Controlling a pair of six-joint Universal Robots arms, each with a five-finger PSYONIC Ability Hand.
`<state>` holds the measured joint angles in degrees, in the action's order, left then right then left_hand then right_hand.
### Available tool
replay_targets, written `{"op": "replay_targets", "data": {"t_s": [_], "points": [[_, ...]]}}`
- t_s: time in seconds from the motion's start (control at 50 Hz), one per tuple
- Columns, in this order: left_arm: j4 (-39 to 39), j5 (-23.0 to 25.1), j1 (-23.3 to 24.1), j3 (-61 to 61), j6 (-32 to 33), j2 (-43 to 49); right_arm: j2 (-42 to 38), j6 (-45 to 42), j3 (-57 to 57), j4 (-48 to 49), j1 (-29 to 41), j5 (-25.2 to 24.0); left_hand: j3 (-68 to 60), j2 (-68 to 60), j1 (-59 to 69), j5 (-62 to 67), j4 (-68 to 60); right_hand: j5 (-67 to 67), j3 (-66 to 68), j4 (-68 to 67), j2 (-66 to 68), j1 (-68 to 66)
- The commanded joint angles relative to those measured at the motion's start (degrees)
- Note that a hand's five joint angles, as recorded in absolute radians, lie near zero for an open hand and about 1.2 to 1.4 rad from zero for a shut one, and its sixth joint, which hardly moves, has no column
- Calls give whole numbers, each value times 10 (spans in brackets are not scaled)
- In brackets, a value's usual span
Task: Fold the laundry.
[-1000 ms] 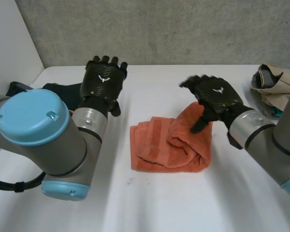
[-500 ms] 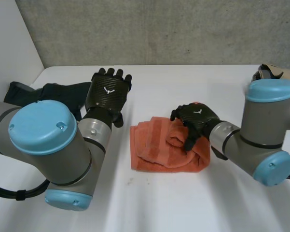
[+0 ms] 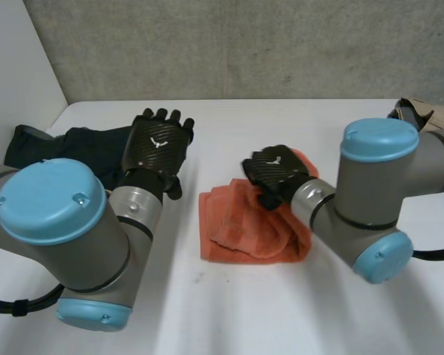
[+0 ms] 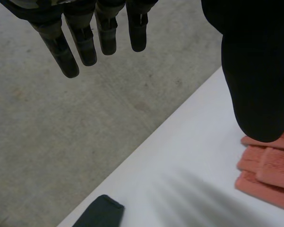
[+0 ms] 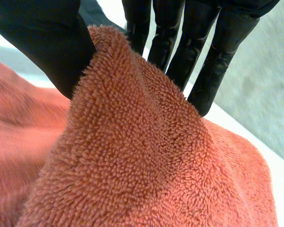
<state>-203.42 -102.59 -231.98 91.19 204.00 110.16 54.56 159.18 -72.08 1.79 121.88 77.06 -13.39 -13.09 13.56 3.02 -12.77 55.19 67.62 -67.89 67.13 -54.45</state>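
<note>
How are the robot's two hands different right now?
The left hand holds nothing; the right hand pinches the orange towel. The left hand's fingers are straight; the right hand's press a towel fold against its thumb. Both are black.

right robot hand (image 3: 275,170) leftward, towel (image 3: 236,225) fold dragged

orange towel (image 3: 236,229), wht table (image 3: 281,310), blk cloth (image 3: 59,146)

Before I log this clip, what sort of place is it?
Probably a robotics lab bench, not a home: white table against a concrete wall, an orange towel, dark clothes and beige clothes at its ends.
</note>
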Motion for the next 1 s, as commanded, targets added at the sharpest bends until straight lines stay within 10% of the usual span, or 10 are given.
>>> {"op": "replay_targets", "data": {"t_s": [0.02,0.2,0.32,0.42,0.56,0.72,1.0], "points": [[-1,-2,-33,26,-1,-39,7,-46,-39,51,66,-87,10,7,-12,-6,4,148,124,-121,129,-256],[-1,0,-38,34,-1,-43,-20,-103,-47,54,75,-111,13,10,-15,-10,7,148,124,-121,129,-256],[-7,1,-37,17,-2,-35,16,-78,-58,55,73,-102,17,14,-18,-13,10,-468,-492,495,-487,361],[-37,-1,-33,-9,-2,-35,66,30,-68,47,65,2,13,10,-15,-10,7,-549,-573,576,-568,442],[-44,5,9,-63,-37,7,114,107,-68,-33,-12,75,8,5,-10,-4,2,-552,-576,579,-571,444],[38,64,42,-147,-109,109,59,131,-12,-68,-32,53,2,-2,-3,2,-5,-552,-576,579,-571,444],[195,28,50,-176,-108,205,-70,125,51,-115,-34,5,2,-2,-3,2,-5,-552,-576,579,-571,444]]}}
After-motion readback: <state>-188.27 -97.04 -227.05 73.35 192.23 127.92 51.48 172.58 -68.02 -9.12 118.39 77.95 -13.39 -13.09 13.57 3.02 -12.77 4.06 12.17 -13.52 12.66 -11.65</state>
